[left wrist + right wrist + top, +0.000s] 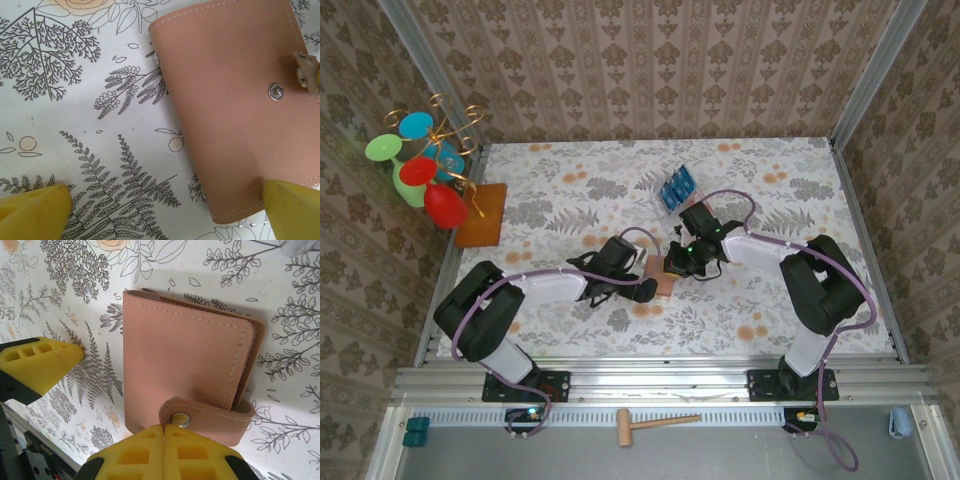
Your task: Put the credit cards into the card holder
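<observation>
Credit cards, small flat bright-blue rectangles with pale markings [678, 184]: grouped in clear plastic tray [660, 197] toward far middle of floral-print tablecloth [550, 190], well apart from both grippers; none loaded. Card holder, small flat tan leather-like folding wallet [185, 355]: flat on cloth near table centre, nearer the arms than the tray, folded shut, strap [215, 417] wrapped round one edge and unfastened from metal snap [180, 418]. Progress judged as early: open holder first, then fetch and insert each card; nothing of the insertion done. Left gripper [162, 212]: jaws spread to full width, holding nothing, one yellow pad over bare cloth, the other over a corner of the holder. Right gripper [164, 455]: yellow pads pressed together, tips right at the snap end of the strap; grip on strap edge: cannot tell. View comparison: top external gives overall layout, cards and tray relative to holder, both arms meeting at holder from either side, but no closure detail. Right wrist gives strap, stitching, layered leaves at one edge, plus one pad of the left gripper just beside the holder. Left wrist gives plain face, snap, stitched border; blurred object at right edge of frame not identifiable.
</observation>
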